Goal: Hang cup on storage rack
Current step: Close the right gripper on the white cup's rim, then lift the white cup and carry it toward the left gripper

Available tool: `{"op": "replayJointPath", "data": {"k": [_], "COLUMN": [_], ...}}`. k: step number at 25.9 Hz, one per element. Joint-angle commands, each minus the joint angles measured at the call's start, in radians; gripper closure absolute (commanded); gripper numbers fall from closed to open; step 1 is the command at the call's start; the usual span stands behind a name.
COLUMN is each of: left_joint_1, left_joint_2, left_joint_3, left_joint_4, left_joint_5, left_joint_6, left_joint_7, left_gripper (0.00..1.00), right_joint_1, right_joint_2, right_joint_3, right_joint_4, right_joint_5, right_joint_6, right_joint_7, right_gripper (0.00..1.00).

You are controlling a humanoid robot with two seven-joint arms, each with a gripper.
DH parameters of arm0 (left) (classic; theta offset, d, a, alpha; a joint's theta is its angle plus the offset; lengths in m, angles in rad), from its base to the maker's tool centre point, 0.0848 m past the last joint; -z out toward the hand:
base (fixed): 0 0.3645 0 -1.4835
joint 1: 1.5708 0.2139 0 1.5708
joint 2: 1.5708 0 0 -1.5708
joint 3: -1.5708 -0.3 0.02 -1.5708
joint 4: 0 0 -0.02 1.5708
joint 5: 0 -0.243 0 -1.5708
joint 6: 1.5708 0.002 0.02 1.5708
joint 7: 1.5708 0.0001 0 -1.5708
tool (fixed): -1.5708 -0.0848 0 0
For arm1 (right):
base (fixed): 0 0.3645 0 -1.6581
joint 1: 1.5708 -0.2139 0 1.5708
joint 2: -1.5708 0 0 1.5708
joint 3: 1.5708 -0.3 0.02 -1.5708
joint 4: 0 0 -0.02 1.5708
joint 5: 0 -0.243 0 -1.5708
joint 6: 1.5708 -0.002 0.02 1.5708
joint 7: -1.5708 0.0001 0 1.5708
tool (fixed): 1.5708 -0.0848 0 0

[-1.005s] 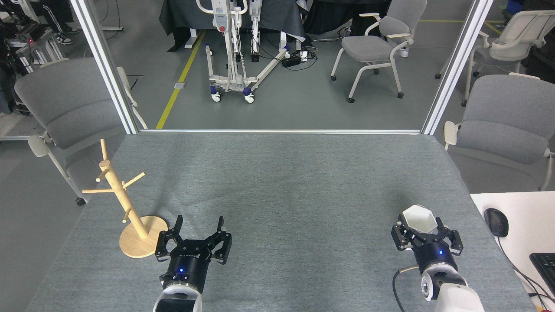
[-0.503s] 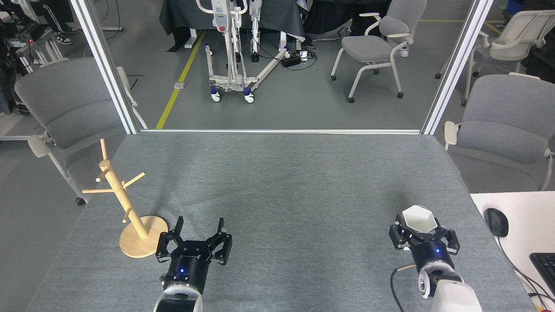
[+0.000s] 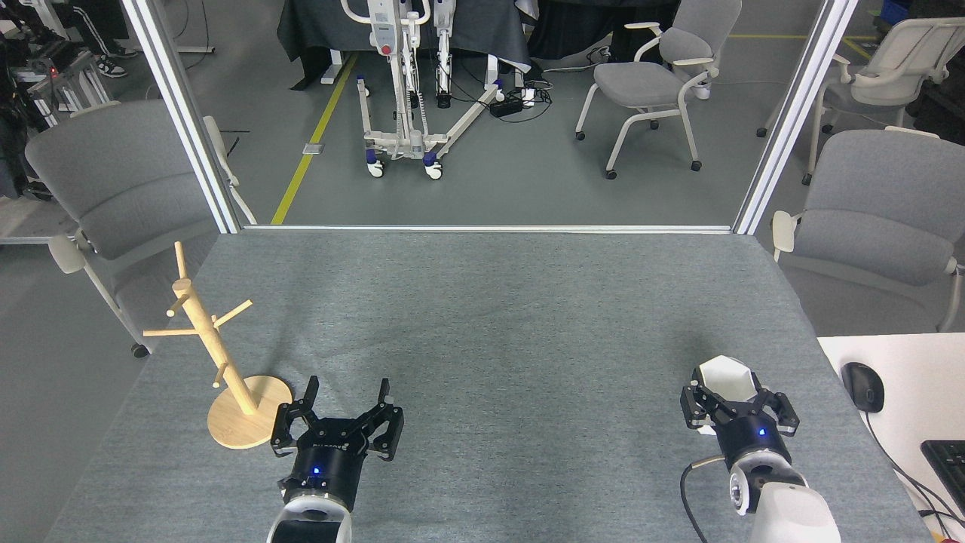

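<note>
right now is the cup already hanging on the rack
No, the cup sits between the right gripper's fingers at the table's right side, far from the storage rack, whose pegs are all bare.

Grey felt-covered table [image 3: 482,317], framed at its far corners by two slanting aluminium posts [image 3: 181,113]. Grey office chairs stand at left [image 3: 113,188], right [image 3: 882,204] and on the far floor [image 3: 656,75]. White wheeled lift frame [image 3: 407,83] stands beside a yellow floor line [image 3: 313,128]. On the white desk [image 3: 874,362] at right: black mouse [image 3: 862,386], keyboard corner [image 3: 946,460].

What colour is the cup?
Plain white cup, seen in the head view.
</note>
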Motion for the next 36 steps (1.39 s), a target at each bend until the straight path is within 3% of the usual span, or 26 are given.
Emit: {"op": "replayJointPath", "data": {"k": [1, 7, 10, 16, 20, 22, 28, 32, 36], "left_joint_1": [-0.005, -0.005, -0.003, -0.005, -0.005, -0.003, 0.007, 0.04, 0.05], "left_joint_2": [0.001, -0.001, -0.002, -0.008, -0.01, -0.001, 0.002, 0.009, 0.032], "left_joint_3": [0.0, 0.0, 0.0, 0.002, 0.002, 0.0, -0.002, -0.031, -0.132], "left_joint_4": [0.0, 0.005, 0.003, -0.003, -0.007, -0.014, -0.049, -0.078, -0.089], "left_joint_5": [0.0, 0.002, 0.002, 0.002, 0.002, 0.002, 0.002, -0.025, -0.161], "left_joint_6": [0.0, 0.002, 0.002, 0.006, 0.003, -0.011, -0.075, -0.138, -0.143], "left_joint_7": [0.0, 0.0, 0.0, -0.002, 0.0, 0.004, 0.026, 0.086, 0.092], "left_gripper": [0.0, 0.0, 0.0, 0.0, 0.0, 0.0, 0.0, 0.01, 0.01], "right_joint_1": [0.004, 0.002, 0.001, 0.012, 0.027, 0.022, -0.031, -0.087, -0.137], "right_joint_2": [0.001, -0.003, -0.034, -0.077, -0.072, -0.069, -0.065, -0.063, -0.056], "right_joint_3": [0.0, 0.0, 0.002, 0.002, 0.052, 0.094, 0.316, 0.514, 0.741], "right_joint_4": [-0.002, -0.037, -0.144, -0.454, -0.609, -0.676, -0.822, -0.85, -0.848], "right_joint_5": [0.0, -0.005, -0.066, -0.226, -0.267, -0.269, -0.267, -0.255, -0.252], "right_joint_6": [-0.011, -0.011, -0.001, 0.002, 0.009, 0.086, 0.416, 0.661, 0.899], "right_joint_7": [0.008, 0.014, 0.063, 0.391, 0.428, 0.437, 0.567, 0.578, 0.581], "right_gripper": [0.57, 0.53, 0.54, 0.55, 0.68, 0.72, 0.68, 0.68, 0.68]}}
